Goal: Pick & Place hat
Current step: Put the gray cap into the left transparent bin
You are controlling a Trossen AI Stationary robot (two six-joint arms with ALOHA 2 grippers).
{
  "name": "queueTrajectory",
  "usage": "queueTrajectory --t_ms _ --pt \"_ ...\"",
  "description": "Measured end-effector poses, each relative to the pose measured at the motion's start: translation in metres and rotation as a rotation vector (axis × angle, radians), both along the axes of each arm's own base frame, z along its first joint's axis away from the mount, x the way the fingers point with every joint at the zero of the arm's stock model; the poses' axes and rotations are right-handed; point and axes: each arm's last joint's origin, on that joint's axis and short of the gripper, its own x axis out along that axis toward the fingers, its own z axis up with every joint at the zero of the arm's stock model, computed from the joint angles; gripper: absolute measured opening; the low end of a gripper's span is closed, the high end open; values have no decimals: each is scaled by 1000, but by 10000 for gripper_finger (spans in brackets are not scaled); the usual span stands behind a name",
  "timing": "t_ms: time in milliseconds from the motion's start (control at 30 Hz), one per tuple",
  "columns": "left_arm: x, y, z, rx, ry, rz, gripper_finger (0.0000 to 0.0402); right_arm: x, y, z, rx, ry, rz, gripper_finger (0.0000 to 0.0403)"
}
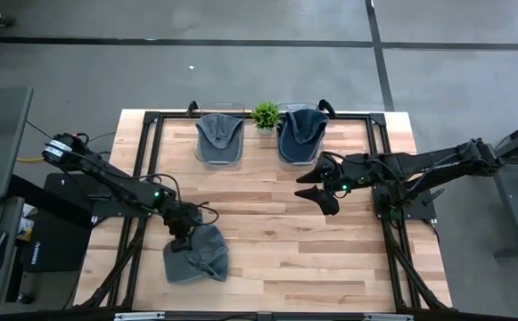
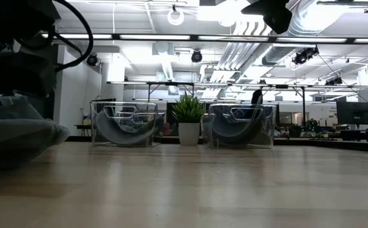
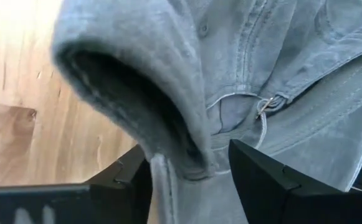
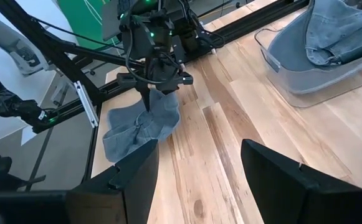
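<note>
As left hand [image 1: 182,234] grips, crumpled hat [image 1: 198,256], axis unclear

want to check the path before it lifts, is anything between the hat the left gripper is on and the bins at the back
Nothing visible does. The left gripper is down on the grey hat near the front edge, fingers astride a fold of it. Only bare wood separates it from the left bin and right bin. Both already hold a hat. The right gripper hangs off to the right.
</note>
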Motion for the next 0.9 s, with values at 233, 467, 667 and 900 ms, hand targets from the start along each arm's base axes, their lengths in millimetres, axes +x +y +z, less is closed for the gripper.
queueTrajectory --t_ms 233,467,667,900 --pt "1 0 1 -10 -1 20 96 0 0 0 0 5 0 222" --pt "1 -1 1 -30 7 7 9 -1 0 -1 -2 15 0 222" --pt "1 -1 1 -34 16 26 2 -1 0 -1 -2 15 0 222" --pt "1 0 1 -27 13 35 1 -1 0 -1 -1 15 2 222"
